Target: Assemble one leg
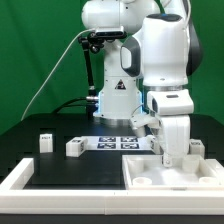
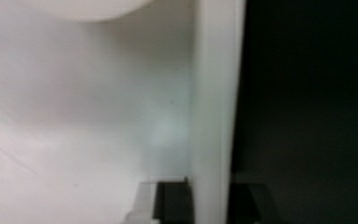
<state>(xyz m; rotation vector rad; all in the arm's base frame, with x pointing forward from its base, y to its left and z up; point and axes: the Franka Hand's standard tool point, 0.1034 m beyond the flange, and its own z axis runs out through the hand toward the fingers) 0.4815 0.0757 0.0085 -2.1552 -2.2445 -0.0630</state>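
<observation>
Two legs, small white stubby blocks with tags, stand on the black table at the exterior view's left (image 1: 45, 141) (image 1: 74, 147). The large white rimmed panel (image 1: 185, 178) lies at the front right. My gripper (image 1: 163, 152) points straight down at the panel's far rim. In the wrist view the panel's white face (image 2: 87, 120) fills one side, and its thin rim wall (image 2: 218, 100) runs between my two dark fingers (image 2: 172, 205). The gripper (image 2: 211, 203) is shut on that rim. No leg shows in the wrist view.
The marker board (image 1: 118, 143) lies flat between the legs and the panel. A white L-shaped border (image 1: 20, 177) lines the table's front left. Another small white block (image 1: 197, 148) stands just behind the panel at the right. The robot base (image 1: 115, 95) rises behind.
</observation>
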